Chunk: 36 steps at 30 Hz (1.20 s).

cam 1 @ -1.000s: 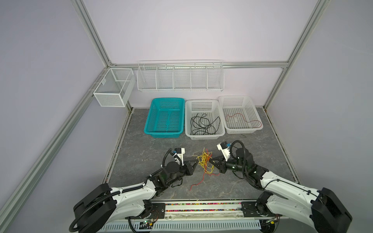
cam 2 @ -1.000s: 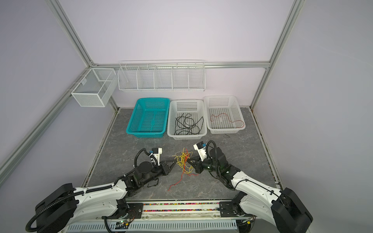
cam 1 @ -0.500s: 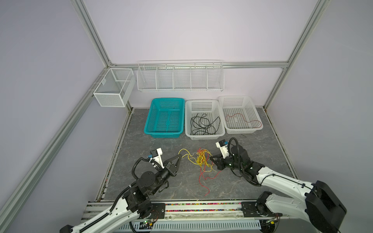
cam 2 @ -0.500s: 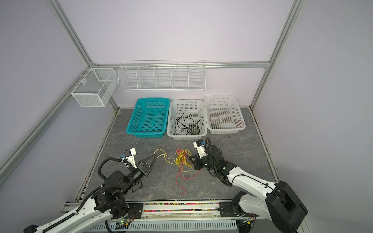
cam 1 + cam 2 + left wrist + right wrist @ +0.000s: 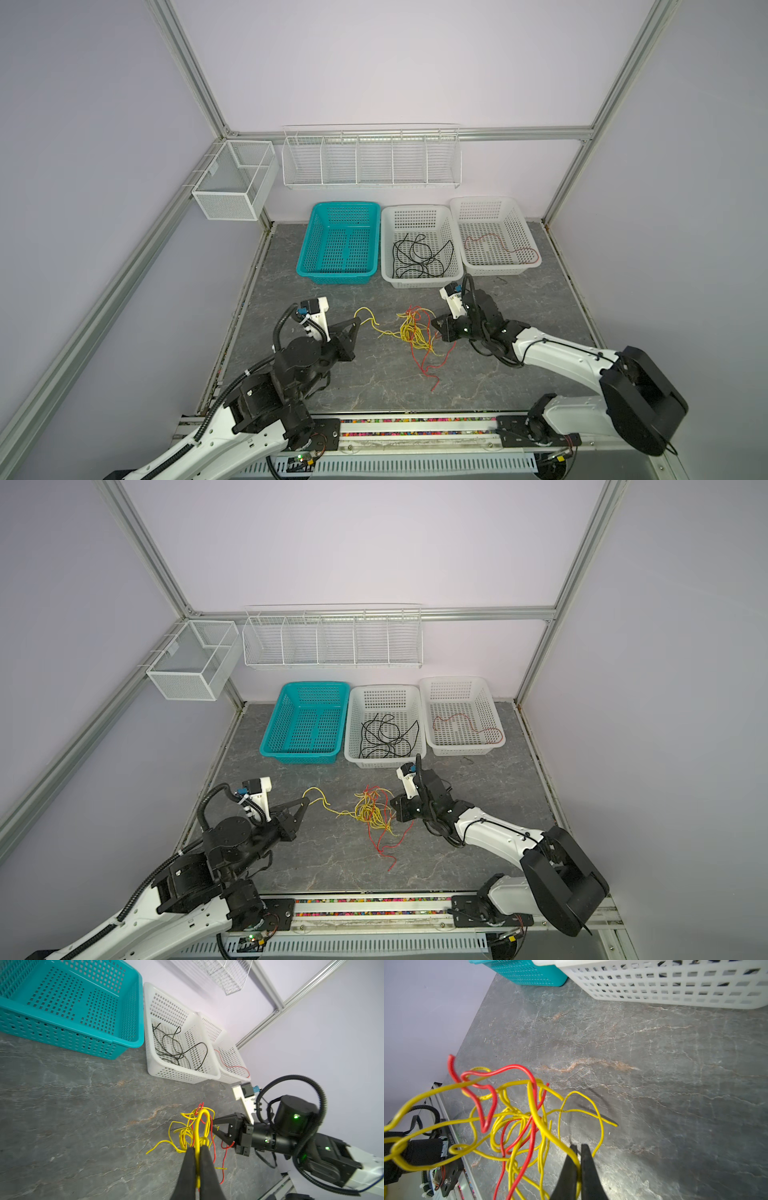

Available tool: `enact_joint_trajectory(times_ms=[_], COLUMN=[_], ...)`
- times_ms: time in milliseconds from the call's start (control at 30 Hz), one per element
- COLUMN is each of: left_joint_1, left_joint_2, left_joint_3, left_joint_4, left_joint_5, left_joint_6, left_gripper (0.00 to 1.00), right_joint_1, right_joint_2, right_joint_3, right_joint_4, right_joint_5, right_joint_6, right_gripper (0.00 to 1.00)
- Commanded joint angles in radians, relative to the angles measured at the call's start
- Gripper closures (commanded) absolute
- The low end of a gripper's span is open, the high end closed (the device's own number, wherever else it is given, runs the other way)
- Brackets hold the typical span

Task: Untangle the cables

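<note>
Yellow and red cables are lying knotted in a loose heap on the grey stone-look table, midway between the two arms. The left gripper is pinching a yellow cable tight between its fingers, and that cable is running from the tips across to the heap. The right gripper is sitting right against the heap's other side, clamped on a yellow strand. Farther back, black cables are lying in the middle white basket, and a single red cable is lying in the right white basket. A teal basket is standing beside them.
</note>
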<state>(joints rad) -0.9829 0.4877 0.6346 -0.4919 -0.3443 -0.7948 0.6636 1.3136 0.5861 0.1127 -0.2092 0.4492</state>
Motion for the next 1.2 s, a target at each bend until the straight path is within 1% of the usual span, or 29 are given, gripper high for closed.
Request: enact_joint_trajectory(times_ms=[0,67,133,167,233,267,333,433,533,600,667,700,800,900,967,1067,1167], left_joint_1=[0.002,0.002,0.003,0.003,0.002,0.003,0.003,0.003,0.003,0.003,0.001,0.002,0.001,0.003,0.002,0.002,0.001], left_joint_2=[0.051,0.073,0.081,0.083,0.087,0.092,0.103,0.111,0.107,0.107,0.113,0.117,0.139,0.150,0.150,0.159,0.172], left_joint_3=[0.051,0.036,0.020,0.010,-0.004,-0.010,-0.015,-0.034,-0.071,-0.086,-0.095,-0.097,-0.094,-0.081,-0.079,-0.081,-0.097], left_joint_4=[-0.113,-0.092,-0.068,-0.054,-0.034,-0.025,-0.014,0.003,0.044,0.060,0.069,0.069,0.057,0.012,-0.016,-0.047,-0.031], left_joint_5=[-0.029,-0.006,0.009,0.013,0.019,0.026,0.044,0.068,0.089,0.095,0.098,0.098,0.093,0.068,0.051,0.035,0.041], left_joint_6=[0.021,0.003,-0.015,-0.026,-0.050,-0.059,-0.069,-0.094,-0.127,-0.142,-0.148,-0.149,-0.148,-0.148,-0.147,-0.145,-0.148], left_gripper=[1.00,1.00,1.00,1.00,1.00,1.00,1.00,1.00,1.00,1.00,1.00,1.00,1.00,1.00,1.00,1.00,1.00], right_joint_1=[-0.020,-0.018,-0.007,-0.002,0.006,0.007,0.007,0.010,0.033,0.053,0.054,0.055,0.056,0.060,0.060,0.060,0.060], right_joint_2=[-0.039,-0.067,-0.090,-0.107,-0.139,-0.156,-0.185,-0.229,-0.241,-0.238,-0.239,-0.242,-0.247,-0.254,-0.271,-0.290,-0.300], right_joint_3=[-0.043,-0.057,-0.068,-0.073,-0.083,-0.088,-0.081,-0.066,-0.017,0.022,0.048,0.056,0.090,0.129,0.155,0.199,0.226], right_joint_4=[-0.024,0.012,0.040,0.050,0.065,0.076,0.057,0.031,-0.039,-0.104,-0.167,-0.188,-0.256,-0.350,-0.418,-0.501,-0.547], right_joint_5=[0.009,-0.044,-0.078,-0.088,-0.096,-0.099,-0.086,-0.074,-0.071,-0.034,0.021,0.029,0.024,0.027,0.049,0.039,0.000], right_joint_6=[0.000,-0.012,-0.022,-0.031,-0.035,-0.038,-0.043,-0.038,-0.045,-0.045,-0.018,-0.012,0.002,-0.005,-0.008,-0.016,-0.015], right_gripper=[0.91,0.82,0.71,0.65,0.56,0.53,0.49,0.46,0.45,0.45,0.45,0.46,0.49,0.47,0.45,0.41,0.44])
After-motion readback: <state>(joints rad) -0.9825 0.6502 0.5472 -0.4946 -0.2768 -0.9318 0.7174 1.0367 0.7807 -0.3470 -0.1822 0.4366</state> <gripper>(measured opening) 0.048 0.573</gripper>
